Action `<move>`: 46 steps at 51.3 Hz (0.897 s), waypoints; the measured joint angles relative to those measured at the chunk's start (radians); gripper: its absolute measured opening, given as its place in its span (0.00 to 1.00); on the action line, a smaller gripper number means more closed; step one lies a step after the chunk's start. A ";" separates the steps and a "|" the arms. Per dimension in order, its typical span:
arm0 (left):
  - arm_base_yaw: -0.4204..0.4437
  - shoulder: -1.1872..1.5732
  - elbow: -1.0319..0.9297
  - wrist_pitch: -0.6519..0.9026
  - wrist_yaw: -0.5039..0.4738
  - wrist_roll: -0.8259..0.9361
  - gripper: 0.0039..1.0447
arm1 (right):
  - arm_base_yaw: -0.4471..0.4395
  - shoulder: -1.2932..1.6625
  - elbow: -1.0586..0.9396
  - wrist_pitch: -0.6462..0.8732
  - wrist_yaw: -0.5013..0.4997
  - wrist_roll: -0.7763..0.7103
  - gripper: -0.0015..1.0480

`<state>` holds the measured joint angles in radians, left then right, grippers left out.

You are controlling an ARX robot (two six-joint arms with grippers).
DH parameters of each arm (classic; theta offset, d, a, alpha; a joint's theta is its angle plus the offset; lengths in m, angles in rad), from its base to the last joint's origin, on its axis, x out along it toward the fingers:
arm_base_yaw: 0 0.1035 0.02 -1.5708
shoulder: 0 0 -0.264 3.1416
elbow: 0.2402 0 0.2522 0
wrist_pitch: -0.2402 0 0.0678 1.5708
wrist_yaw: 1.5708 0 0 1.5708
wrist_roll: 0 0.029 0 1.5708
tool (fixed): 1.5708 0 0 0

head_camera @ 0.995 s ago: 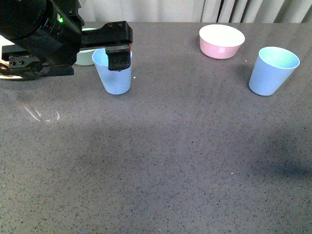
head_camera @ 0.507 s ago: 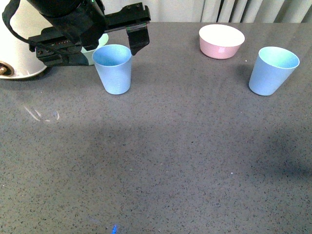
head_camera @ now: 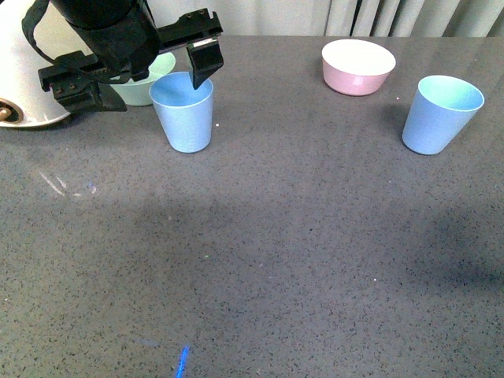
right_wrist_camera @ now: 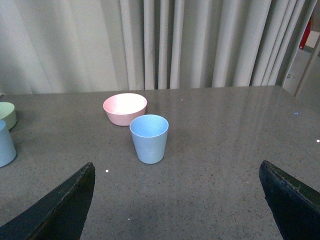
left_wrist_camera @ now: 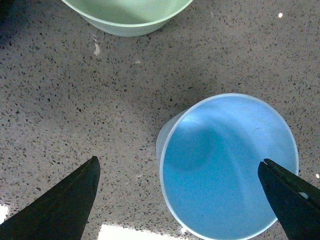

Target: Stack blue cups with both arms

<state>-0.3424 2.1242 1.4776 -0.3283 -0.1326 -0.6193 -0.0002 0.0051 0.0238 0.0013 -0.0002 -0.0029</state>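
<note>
One blue cup (head_camera: 183, 118) stands upright at the far left of the grey table. The other blue cup (head_camera: 439, 114) stands upright at the far right. My left gripper (head_camera: 146, 79) is open and hovers just above the left cup, one finger (head_camera: 203, 64) over its far rim. In the left wrist view the cup's open mouth (left_wrist_camera: 227, 165) lies between the spread fingertips (left_wrist_camera: 65, 205), nearer one side, with the left gripper (left_wrist_camera: 177, 200) empty. My right gripper (right_wrist_camera: 177, 200) is open and empty, well short of the right cup (right_wrist_camera: 149, 137). It is out of the front view.
A mint-green bowl (head_camera: 146, 83) sits right behind the left cup, partly hidden by the arm. A pink bowl (head_camera: 358, 66) stands at the back, left of the right cup. A white rounded object (head_camera: 24, 79) is at the left edge. Curtains hang behind the table.
My left gripper has stayed at about the same height and shifted a little. Both cups stand where they were.
</note>
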 joint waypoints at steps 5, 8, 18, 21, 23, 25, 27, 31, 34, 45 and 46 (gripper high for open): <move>-0.005 0.019 0.012 -0.018 -0.012 -0.017 0.90 | 0.000 0.000 0.000 0.000 0.000 0.000 0.91; -0.009 0.025 0.012 -0.021 -0.018 -0.029 0.84 | 0.000 0.000 0.000 0.000 0.000 0.000 0.91; -0.024 0.029 0.008 -0.032 -0.026 -0.047 0.60 | 0.000 0.000 0.000 0.000 0.000 0.000 0.91; -0.030 0.029 0.007 -0.035 -0.027 -0.050 0.51 | 0.000 0.000 0.000 0.000 0.000 0.000 0.91; -0.032 0.029 0.007 -0.044 -0.024 -0.053 0.45 | 0.000 0.000 0.000 0.000 0.000 0.000 0.91; -0.036 0.029 0.007 -0.052 -0.021 -0.058 0.38 | 0.000 0.000 0.000 0.000 0.000 0.000 0.91; -0.040 0.029 0.007 -0.062 -0.018 -0.061 0.31 | 0.000 0.000 0.000 0.000 0.000 0.000 0.91; -0.056 0.019 0.004 -0.084 -0.016 -0.072 0.16 | 0.000 0.000 0.000 0.000 0.000 0.000 0.91; -0.073 0.007 0.003 -0.098 -0.005 -0.079 0.04 | 0.000 0.000 0.000 0.000 0.000 0.000 0.91; -0.136 -0.045 -0.025 -0.111 0.018 -0.082 0.02 | 0.000 0.000 0.000 0.000 0.000 0.000 0.91; -0.140 -0.048 -0.028 -0.112 0.017 -0.082 0.02 | 0.000 0.000 0.000 0.000 0.000 0.000 0.91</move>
<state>-0.4824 2.0758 1.4494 -0.4400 -0.1154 -0.7017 -0.0002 0.0051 0.0238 0.0013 -0.0002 -0.0029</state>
